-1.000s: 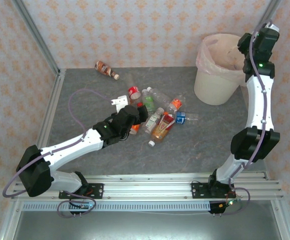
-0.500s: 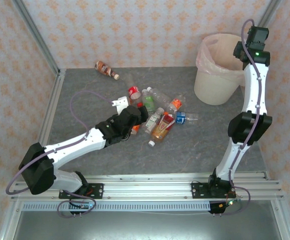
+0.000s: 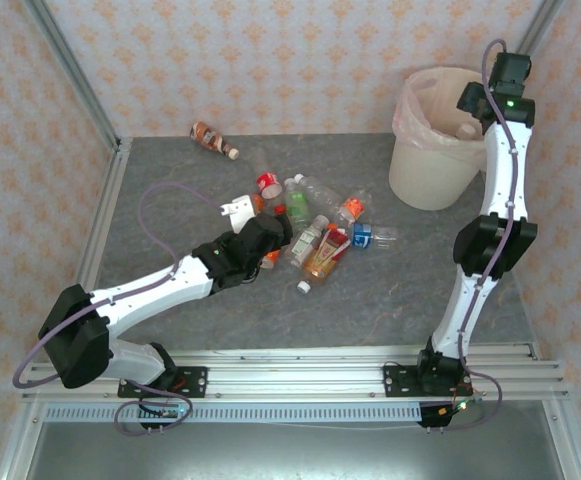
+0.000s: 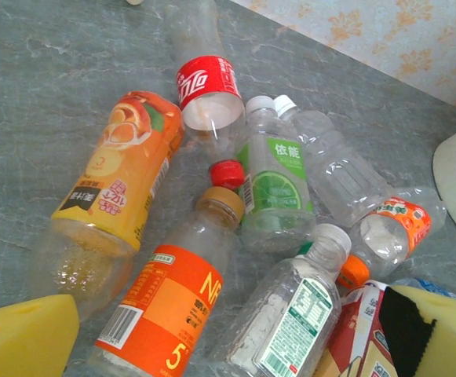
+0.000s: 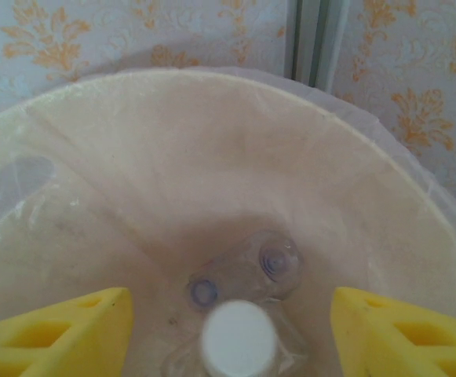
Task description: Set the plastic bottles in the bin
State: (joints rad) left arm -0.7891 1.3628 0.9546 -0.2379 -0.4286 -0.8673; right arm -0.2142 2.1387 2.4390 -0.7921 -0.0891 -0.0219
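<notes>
right jaws: above the bin point(image 3: 428, 170) at far-right of counter point(image 3: 400, 300), cam looking slantwise down into it. Wide open, holding nothing. Yellow fingers point(image 5: 55, 334) sit at both btm corners of the wrist view. White-cap btl point(image 5: 239, 339) is between them w/ clear gaps each side, cap toward cam, inside the pink bag point(image 5: 212, 157). Can't tell if it's resting on the btm.

left jaws: well above the pile point(image 3: 315, 225) mid-counter, at its near-left edge. Also wide open, nothing gripped. Fingers point(image 4: 23, 342) at the btm corners of the wrist view, w/ orange-lbl btl point(image 4: 169, 310) and white-lbl btl point(image 4: 290, 322) lying between them. Finger contact w/ either: can't tell.

Rest of the pile, all lying flat and packed touching:
- juice btl point(image 4: 122, 169) on the left, beside orange-lbl
- red-lbl btl point(image 4: 208, 86) behind it
- green-lbl btl point(image 4: 273, 184) in the ctr, white cap
- plain btl point(image 4: 333, 161) just right of green-lbl
- orange-cap btl point(image 4: 392, 228) further right
- blue-lbl btl point(image 3: 363, 237) at the pile's right edge

Brown btl point(image 3: 213, 139) lies alone at far-left by the wall point(image 3: 270, 60), well apart from the pile.
</notes>
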